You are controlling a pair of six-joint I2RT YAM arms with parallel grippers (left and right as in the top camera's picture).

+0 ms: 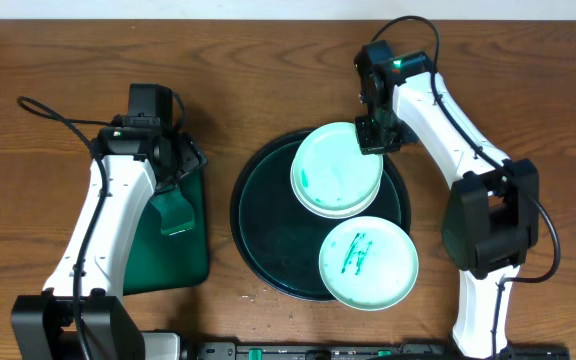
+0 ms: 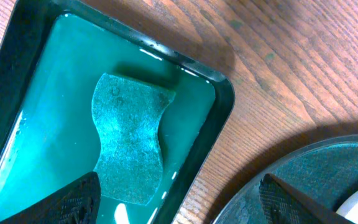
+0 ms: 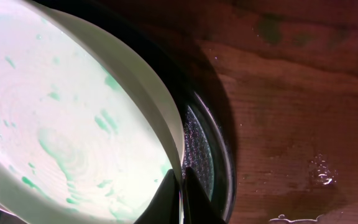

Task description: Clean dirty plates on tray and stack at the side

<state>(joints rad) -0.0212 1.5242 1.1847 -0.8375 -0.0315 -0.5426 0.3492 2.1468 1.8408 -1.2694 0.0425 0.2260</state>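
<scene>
The right pincer was clamped on the rim of the upper plate, at about its 2 o'clock, and that edge stood above the rim of the round tray. A second green-smeared plate lay at the tray's 5 o'clock, overhanging it. The left pincer hung spread wide over the basin with its sponge, at the table's 9 o'clock.
</scene>
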